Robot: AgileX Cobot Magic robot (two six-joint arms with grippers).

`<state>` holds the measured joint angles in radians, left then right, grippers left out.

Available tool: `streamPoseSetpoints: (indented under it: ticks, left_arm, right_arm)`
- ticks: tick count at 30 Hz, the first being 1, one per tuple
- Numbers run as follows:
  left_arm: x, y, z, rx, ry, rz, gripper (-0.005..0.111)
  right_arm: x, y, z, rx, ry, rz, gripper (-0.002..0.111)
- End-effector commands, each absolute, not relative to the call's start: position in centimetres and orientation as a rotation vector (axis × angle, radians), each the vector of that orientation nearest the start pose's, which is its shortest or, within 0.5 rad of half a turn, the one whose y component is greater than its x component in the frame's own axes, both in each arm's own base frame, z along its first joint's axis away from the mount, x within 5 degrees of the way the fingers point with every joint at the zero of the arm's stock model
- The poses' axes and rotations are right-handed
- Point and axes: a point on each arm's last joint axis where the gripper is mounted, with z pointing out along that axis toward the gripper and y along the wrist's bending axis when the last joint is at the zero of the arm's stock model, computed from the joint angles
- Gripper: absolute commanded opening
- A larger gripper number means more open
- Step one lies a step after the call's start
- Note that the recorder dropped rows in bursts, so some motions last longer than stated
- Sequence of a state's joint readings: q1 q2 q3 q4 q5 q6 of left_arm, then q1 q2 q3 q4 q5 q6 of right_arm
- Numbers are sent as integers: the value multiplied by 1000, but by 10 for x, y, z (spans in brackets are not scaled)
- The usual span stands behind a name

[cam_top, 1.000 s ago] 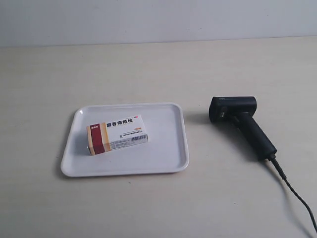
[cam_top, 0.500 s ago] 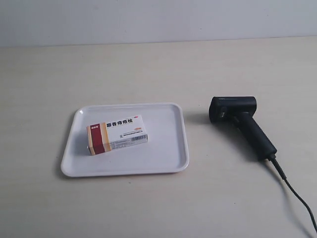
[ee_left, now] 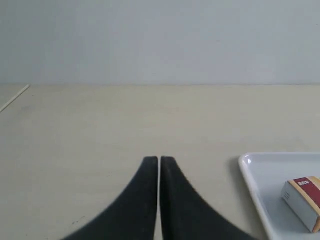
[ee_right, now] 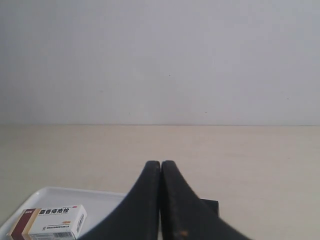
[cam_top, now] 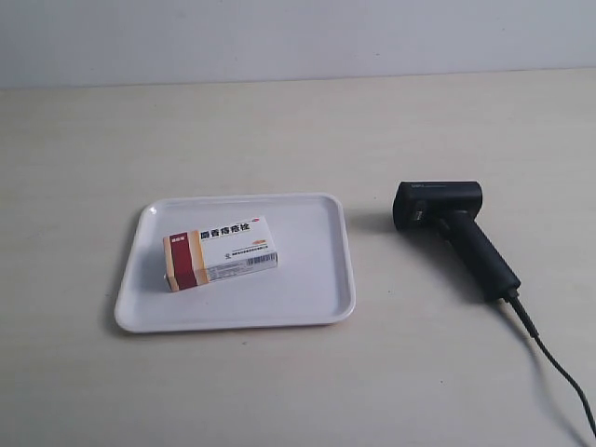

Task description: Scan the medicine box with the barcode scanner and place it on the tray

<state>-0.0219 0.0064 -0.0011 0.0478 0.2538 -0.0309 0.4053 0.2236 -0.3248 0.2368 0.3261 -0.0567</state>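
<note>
Medicine box: the medicine box (cam_top: pixel 221 252) lies flat inside the tray (cam_top: pixel 317 279), toward the tray's left half in the exterior view, red-and-orange band pointing to that view's left, printed face up. It touches only the tray floor.

Tray: white, on the table (cam_top: pixel 298 130), with bare floor showing on all sides of the box.

Scanner: the barcode scanner (cam_top: pixel 452 233) lies on its side on the table, apart from the tray at the exterior view's right, its cable (cam_top: pixel 559 372) trailing off toward the lower corner.

What has changed: nothing I can find across the last second; box, tray and scanner sit exactly where they were (no arm enters the exterior view at all).

What that means: I judge the box is either already placed, with the work finished, or not yet picked up for scanning. These pictures do not settle which, since a scan leaves no mark.

My left gripper: my left gripper (ee_left: pixel 159 161) has its fingers pressed together with only a hairline between them, and grips nothing. It hangs over bare table; the tray's corner (ee_left: pixel 247 162) and the box's red end (ee_left: pixel 305 197) are off to one side of it, near but not under it.

My right gripper: my right gripper (ee_right: pixel 160 165) is likewise closed tight on nothing. The box (ee_right: pixel 50 222) is on the tray well to one side of the fingers, and a dark bit of the scanner (ee_right: pixel 212 206) peeks out just beside them.

Contact: neither gripper touches anything.
</note>
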Motion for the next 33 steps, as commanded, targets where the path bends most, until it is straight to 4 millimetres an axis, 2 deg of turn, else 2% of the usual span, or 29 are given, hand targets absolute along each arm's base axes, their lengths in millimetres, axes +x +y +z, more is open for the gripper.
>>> streamPoseSetpoints:
  ticks: [1,22,24,28,30,33]
  left_arm:
    - [55,-1,190,30,1741,4,4]
    - [55,-1,190,31,1741,5,4]
    - [55,-1,190,31,1741,5,4]
    - [55,-1,190,31,1741,5,4]
    - [55,-1,190,31,1741,5,4]
    - [55,-1,190,31,1741,5,4]
  right_arm:
    - [57,32,280,-263,1695,489,0]
    - [56,32,276,-270,1733,496,0]
    - [58,31,275,-269,1687,465,0]
    - [65,28,239,-243,1668,393,0]
    - [65,28,222,-218,1656,414,0]
    - [64,27,208,-210,1682,421,0]
